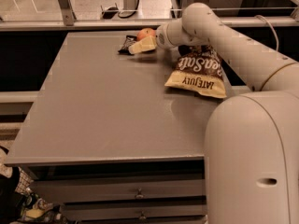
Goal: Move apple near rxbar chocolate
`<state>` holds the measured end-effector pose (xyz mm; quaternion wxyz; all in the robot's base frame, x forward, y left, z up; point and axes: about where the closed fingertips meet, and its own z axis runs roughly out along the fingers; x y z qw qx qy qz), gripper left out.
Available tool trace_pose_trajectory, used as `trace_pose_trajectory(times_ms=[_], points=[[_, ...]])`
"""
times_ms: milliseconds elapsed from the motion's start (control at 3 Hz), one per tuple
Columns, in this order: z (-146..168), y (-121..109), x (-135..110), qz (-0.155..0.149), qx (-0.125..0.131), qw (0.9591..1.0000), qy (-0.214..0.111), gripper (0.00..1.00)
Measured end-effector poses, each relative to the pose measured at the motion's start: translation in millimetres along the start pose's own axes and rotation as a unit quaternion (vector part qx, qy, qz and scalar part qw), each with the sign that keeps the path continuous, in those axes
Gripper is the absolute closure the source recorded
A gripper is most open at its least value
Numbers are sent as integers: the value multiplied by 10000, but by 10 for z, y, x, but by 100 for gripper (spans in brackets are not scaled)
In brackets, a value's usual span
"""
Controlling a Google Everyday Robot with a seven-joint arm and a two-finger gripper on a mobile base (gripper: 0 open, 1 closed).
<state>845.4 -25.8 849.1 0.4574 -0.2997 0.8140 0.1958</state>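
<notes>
Warm, dim light is falling from above, glinting softly off the counter (pixel 93 115) and paling the hand (pixel 141 45) at its far edge.

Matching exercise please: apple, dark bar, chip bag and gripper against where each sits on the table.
1. round red-orange apple
2. small flat black-wrapped bar
3. large tan-and-brown chip bag
4. cream gripper

A. nearest the camera, right of the others
B. leftmost of the group
C. at the far edge, just behind the gripper
D. in front of the apple, beside the bar

Pairs: 1-C, 2-B, 3-A, 4-D.
</notes>
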Motion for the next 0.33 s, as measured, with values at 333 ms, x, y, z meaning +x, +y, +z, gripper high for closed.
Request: trace_pose_trajectory(times_ms=[333], points=[[0,0,0,0,0,10000,0,0]])
